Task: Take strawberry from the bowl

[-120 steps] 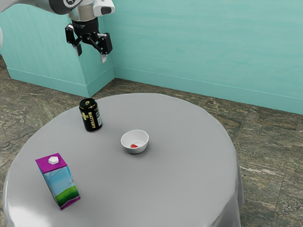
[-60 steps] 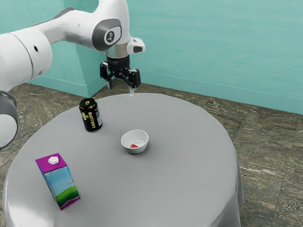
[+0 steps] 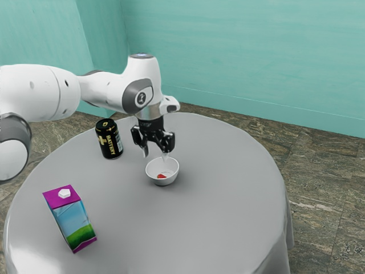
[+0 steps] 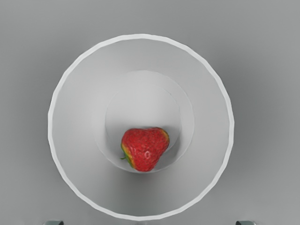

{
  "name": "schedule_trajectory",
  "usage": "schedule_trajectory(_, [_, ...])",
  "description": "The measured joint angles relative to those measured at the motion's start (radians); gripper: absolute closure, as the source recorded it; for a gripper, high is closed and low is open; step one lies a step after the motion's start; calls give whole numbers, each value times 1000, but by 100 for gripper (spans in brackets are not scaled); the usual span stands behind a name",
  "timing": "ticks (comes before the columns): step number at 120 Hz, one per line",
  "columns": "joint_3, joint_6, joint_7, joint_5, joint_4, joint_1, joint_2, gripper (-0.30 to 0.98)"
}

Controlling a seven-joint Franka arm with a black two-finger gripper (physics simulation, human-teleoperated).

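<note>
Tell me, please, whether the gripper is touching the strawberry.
Apart: the exterior view shows the open gripper above the white bowl, and the wrist view shows bare bowl surface all around the strawberry.

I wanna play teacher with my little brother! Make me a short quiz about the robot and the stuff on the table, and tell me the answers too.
1. True or false: the can stands upright on the table.

2. Where is the strawberry?
a) Beside the carton
b) In the bowl
c) On top of the can

3. Fill in the missing word, "open" or "shut": the robot's hand is ____, with nothing in it.

Key: 1. True. 2. b. 3. open.
</note>
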Motion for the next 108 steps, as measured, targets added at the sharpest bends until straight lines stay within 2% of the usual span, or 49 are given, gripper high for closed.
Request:
schedule_trajectory(42, [-18, 159, -2, -9, -49, 5, 62, 29])
schedule_trajectory(108, [-29, 233, -3, -9, -21, 38, 149, 34])
